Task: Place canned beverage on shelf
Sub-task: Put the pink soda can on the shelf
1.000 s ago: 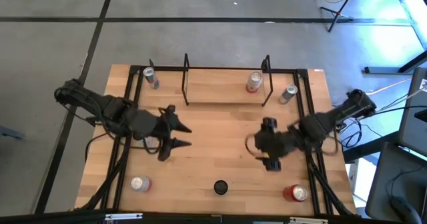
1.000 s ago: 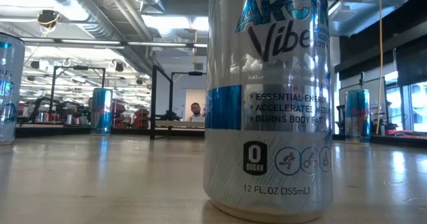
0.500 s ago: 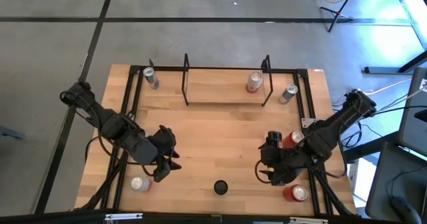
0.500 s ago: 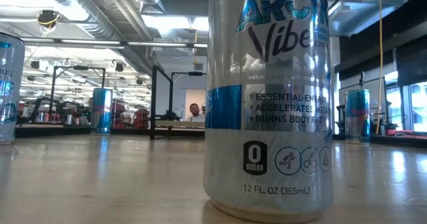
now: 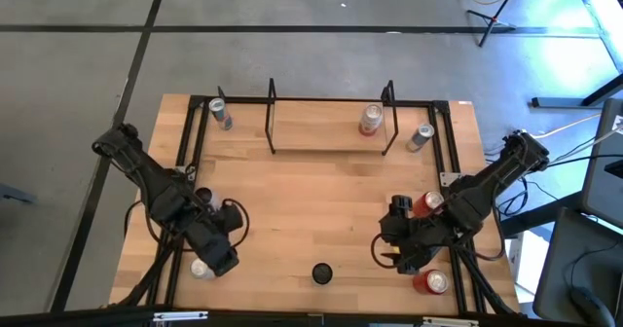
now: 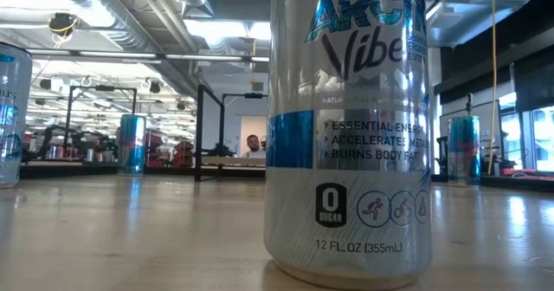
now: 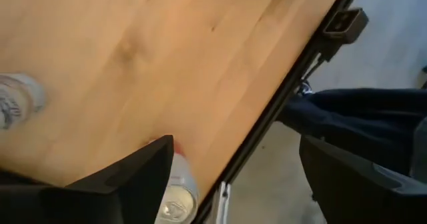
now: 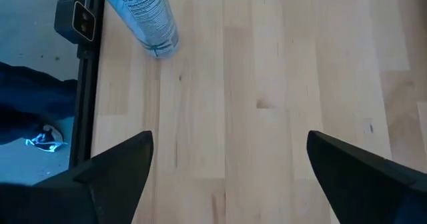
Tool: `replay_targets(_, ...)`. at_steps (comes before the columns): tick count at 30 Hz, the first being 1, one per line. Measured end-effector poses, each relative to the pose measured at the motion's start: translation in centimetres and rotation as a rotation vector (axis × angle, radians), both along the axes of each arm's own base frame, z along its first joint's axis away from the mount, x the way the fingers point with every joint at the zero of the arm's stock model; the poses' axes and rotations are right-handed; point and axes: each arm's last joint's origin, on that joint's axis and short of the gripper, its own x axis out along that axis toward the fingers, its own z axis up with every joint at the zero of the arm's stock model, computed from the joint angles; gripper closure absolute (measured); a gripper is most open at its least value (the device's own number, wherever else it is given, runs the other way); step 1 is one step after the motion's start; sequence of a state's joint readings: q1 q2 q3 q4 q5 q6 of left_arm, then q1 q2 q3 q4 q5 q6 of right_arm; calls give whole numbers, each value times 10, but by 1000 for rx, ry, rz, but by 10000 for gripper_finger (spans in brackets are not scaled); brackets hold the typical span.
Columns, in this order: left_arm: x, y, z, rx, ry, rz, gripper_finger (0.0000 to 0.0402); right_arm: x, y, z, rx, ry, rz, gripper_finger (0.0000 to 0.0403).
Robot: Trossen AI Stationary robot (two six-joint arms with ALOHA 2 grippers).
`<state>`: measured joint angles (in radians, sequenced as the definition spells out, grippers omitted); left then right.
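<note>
With its fingers (image 7: 143,177) spread wide, the left gripper (image 5: 216,254) hovered over the silver can (image 7: 175,199) at the table's seven o'clock corner, far from the shelf (image 5: 331,137) at twelve, and, seemingly off-centre, risked toppling it.

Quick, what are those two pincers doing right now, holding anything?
Left pincer: open, over a silver can, holding nothing.
Right pincer: open, holding nothing.
</note>
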<state>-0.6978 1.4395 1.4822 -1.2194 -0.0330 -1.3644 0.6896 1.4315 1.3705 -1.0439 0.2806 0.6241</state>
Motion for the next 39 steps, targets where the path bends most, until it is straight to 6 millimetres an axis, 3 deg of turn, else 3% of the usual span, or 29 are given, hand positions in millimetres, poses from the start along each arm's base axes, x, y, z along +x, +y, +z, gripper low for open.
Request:
replay_targets(6, -2, -15, -7, -18, 35, 17, 80, 1, -2, 0, -33, -27, -24, 22)
replay_targets(16, -34, -42, -32, 70, 324, 37, 85, 2, -2, 1, -47, -40, -34, 22)
replay_targets(23, -43, -53, -51, 24, 360, 44, 85, 2, -2, 1, -48, -41, -33, 22)
replay_targets(39, -49, -54, -86, 45, 409, 27, 86, 2, -2, 0, -47, -40, -32, 22)
